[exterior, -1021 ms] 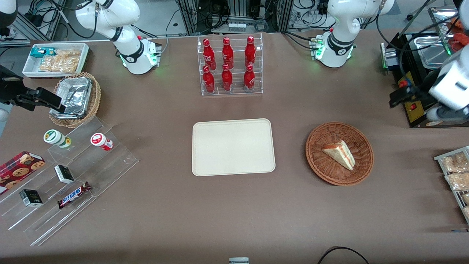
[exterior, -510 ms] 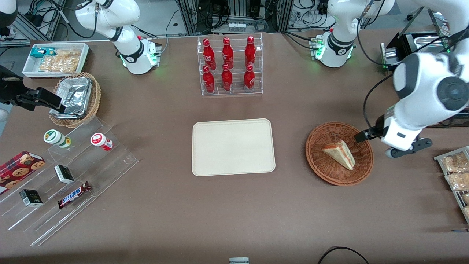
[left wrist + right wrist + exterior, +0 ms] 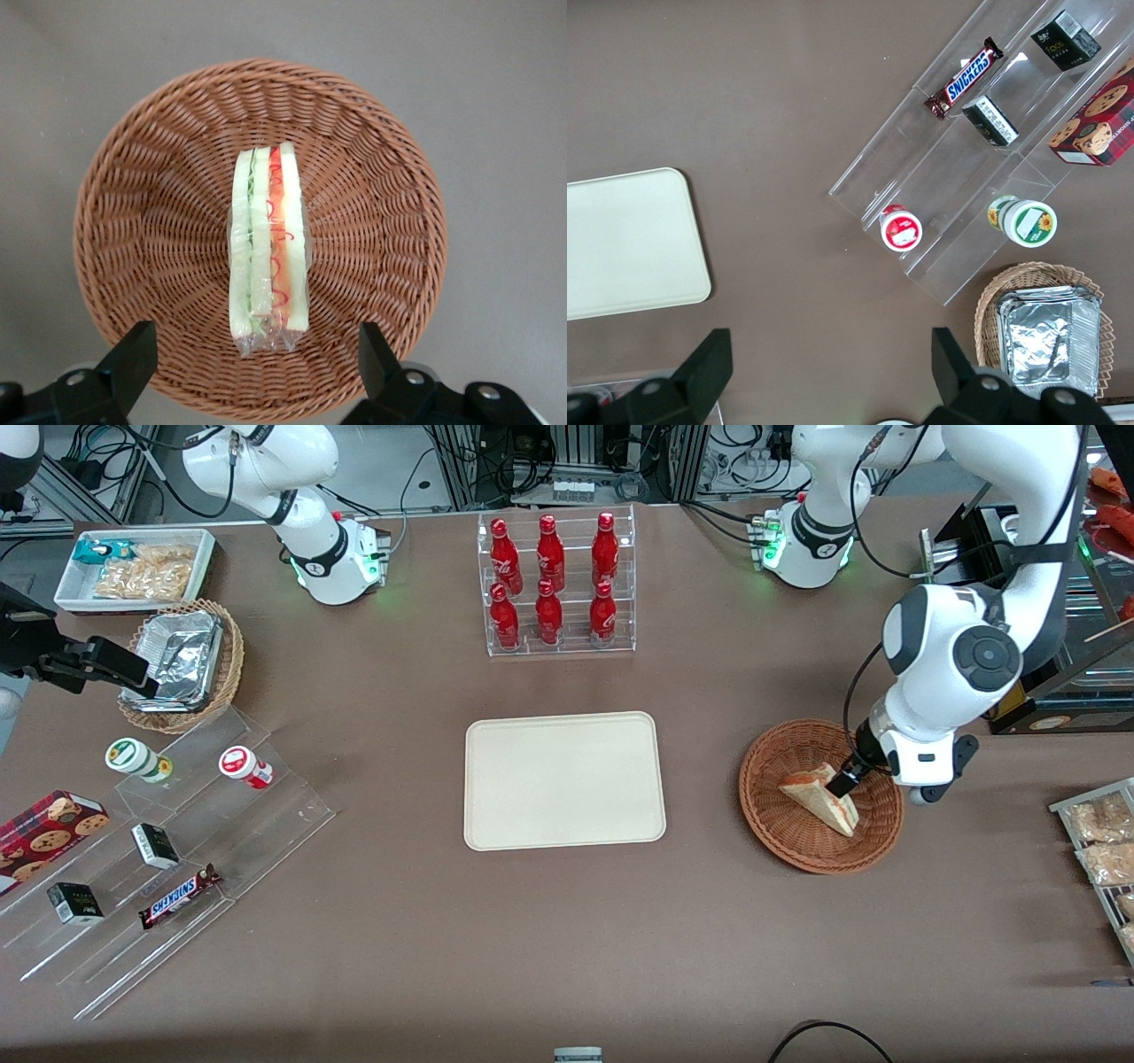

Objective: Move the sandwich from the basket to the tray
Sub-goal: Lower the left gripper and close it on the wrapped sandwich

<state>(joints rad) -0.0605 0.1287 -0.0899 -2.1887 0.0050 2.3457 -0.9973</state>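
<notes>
Hovering over the basket [image 3: 820,795], your gripper [image 3: 842,781] has its fingers [image 3: 133,354] spread wide, one on each side of the sandwich [image 3: 268,250].
You'll see the wrapped sandwich lying on its side in the middle of the basket, clear of the rim all round; the tray [image 3: 563,780] sits well apart, toward the parked arm's end, with bare table between them.

Wrapped sandwich [image 3: 268,251] lies in basket [image 3: 133,177]; tray [image 3: 563,779] bare.
</notes>
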